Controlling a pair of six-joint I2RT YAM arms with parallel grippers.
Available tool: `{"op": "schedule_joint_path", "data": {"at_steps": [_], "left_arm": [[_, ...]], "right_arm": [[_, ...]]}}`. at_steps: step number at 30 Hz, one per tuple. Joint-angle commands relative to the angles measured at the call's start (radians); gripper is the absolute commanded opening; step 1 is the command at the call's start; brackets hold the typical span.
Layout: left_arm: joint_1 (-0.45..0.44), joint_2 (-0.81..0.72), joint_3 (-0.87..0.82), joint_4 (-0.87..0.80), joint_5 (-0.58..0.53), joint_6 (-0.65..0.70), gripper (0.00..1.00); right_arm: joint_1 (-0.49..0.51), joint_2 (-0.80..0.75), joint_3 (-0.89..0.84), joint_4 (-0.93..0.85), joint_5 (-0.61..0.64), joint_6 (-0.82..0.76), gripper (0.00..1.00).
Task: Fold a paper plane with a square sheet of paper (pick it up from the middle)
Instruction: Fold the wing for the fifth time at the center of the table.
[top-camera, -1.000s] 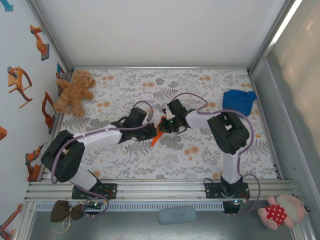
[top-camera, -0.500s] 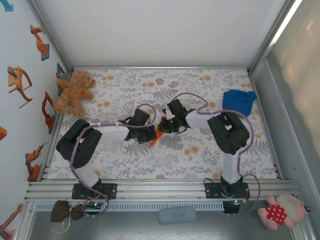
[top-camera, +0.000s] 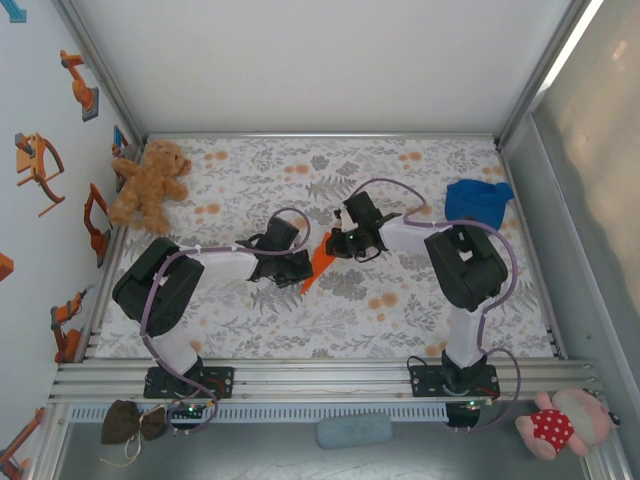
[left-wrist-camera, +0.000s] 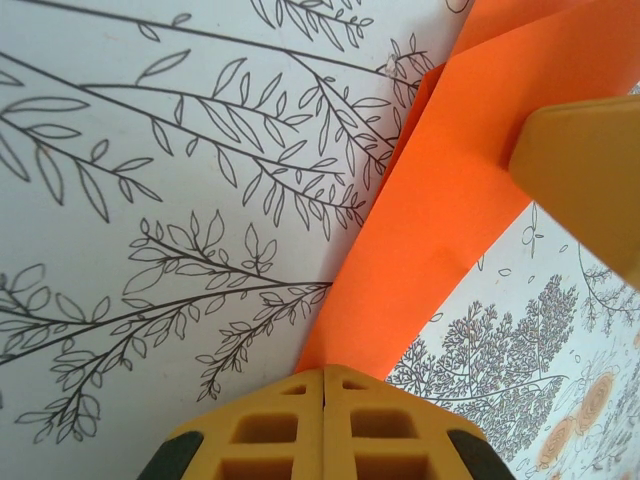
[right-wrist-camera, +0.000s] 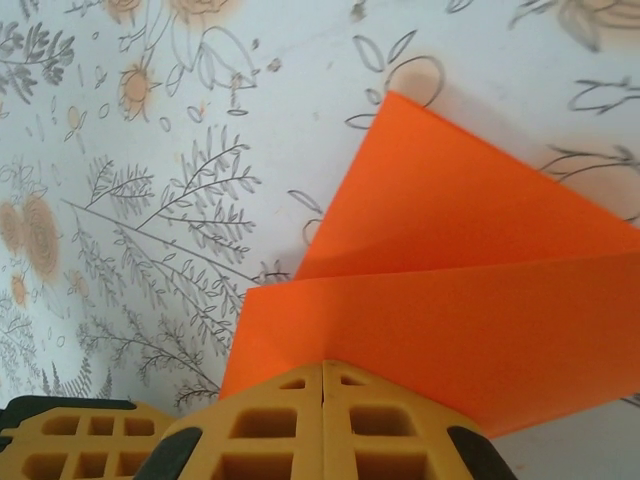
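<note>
Now the folded orange paper (top-camera: 318, 262), well right of the teddy bear (top-camera: 150, 185), lies slantwise between the arms, the left fingers (left-wrist-camera: 260, 430) clamped on its near tip and the right fingers (right-wrist-camera: 270, 420) on its far edge.

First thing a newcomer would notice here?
The folded orange paper mid-table, pinched between the left fingers and right fingers, both shut on it. A brown teddy bear sits at the floral mat's far-left corner, a blue cloth lump at its far right.
</note>
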Motion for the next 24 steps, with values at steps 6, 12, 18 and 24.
{"op": "schedule_joint_path", "data": {"at_steps": [6,12,18,24], "left_arm": [[-0.002,0.034,-0.026,-0.069,-0.009,-0.014,0.0],[-0.003,-0.007,0.027,-0.056,0.014,0.028,0.01],[-0.004,0.028,0.105,-0.031,0.039,0.045,0.04],[-0.003,0.121,0.163,-0.063,0.008,0.024,0.04]], "right_arm": [[-0.021,0.037,-0.02,-0.014,0.046,-0.024,0.0],[-0.026,0.05,-0.069,0.007,0.059,-0.022,0.0],[-0.034,0.049,-0.118,0.056,0.05,-0.022,0.0],[-0.04,0.036,-0.129,0.087,0.031,-0.017,0.0]]}}
